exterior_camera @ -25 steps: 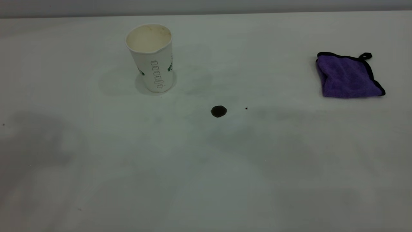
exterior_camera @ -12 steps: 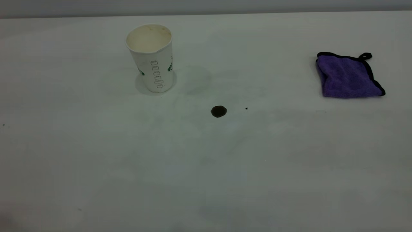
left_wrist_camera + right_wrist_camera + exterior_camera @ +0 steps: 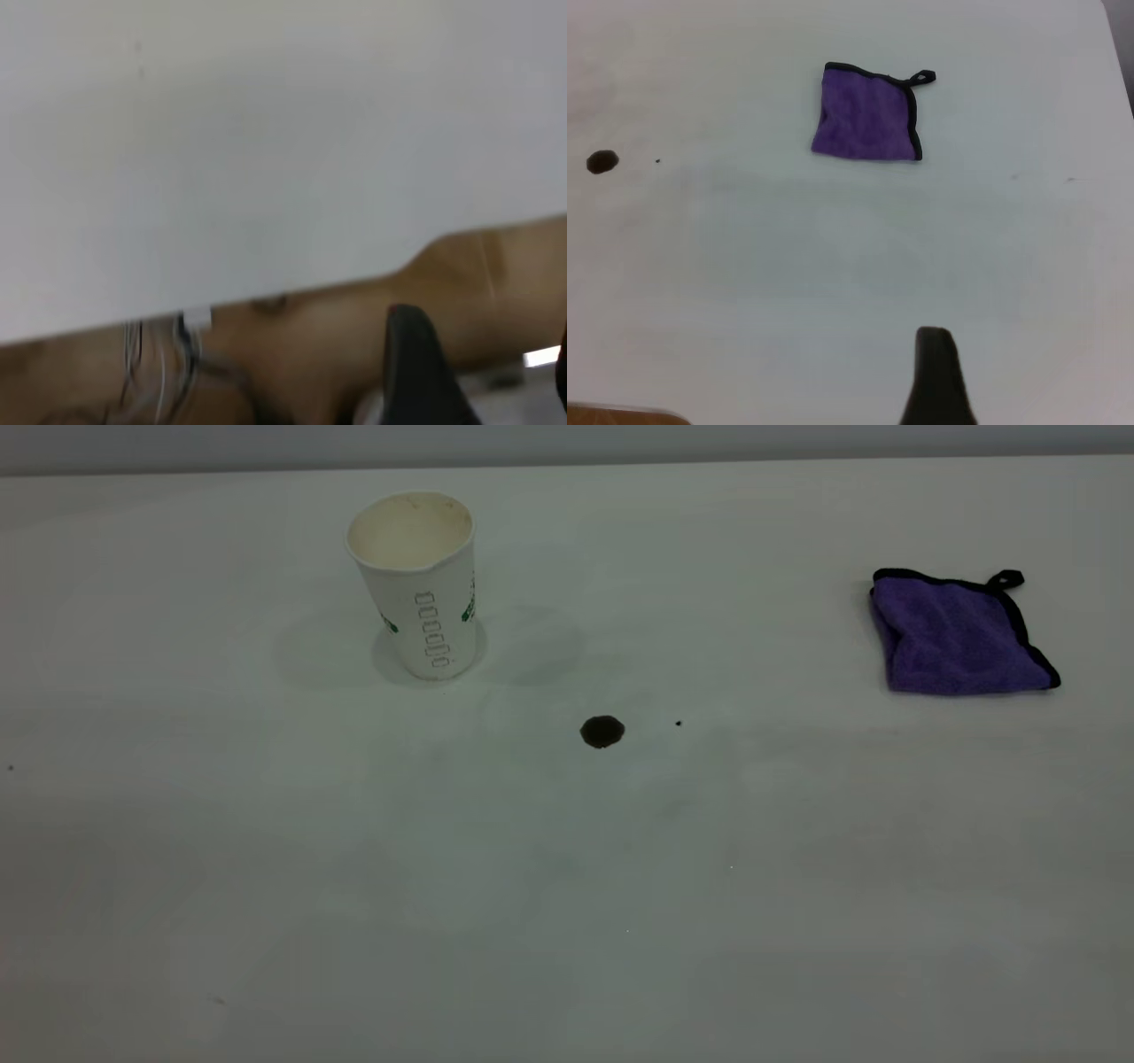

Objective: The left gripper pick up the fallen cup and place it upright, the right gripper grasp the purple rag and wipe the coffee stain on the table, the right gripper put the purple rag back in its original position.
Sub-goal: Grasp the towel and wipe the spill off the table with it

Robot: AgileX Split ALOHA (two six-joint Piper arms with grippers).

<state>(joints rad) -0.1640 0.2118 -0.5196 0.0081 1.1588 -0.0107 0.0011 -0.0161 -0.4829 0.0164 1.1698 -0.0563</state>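
Observation:
The white paper cup [image 3: 415, 584] stands upright at the back left of the table [image 3: 567, 886], its cream inside showing. The coffee stain [image 3: 602, 732] is a small dark round blot near the middle, also in the right wrist view [image 3: 602, 161]. The purple rag [image 3: 959, 634] lies folded at the back right, also in the right wrist view [image 3: 866, 112]. Neither gripper shows in the exterior view. My left gripper [image 3: 485, 323] is open and empty, beyond the table's edge. My right gripper [image 3: 1050, 350] is open and empty, well short of the rag; only one finger [image 3: 934, 363] shows.
A tiny dark speck [image 3: 679, 724] lies just right of the stain. In the left wrist view the table edge [image 3: 292, 297] runs above a brown floor with cables [image 3: 159, 363].
The dark shadows over the table's front left and centre have faded away. The cup, stain and rag have not moved.

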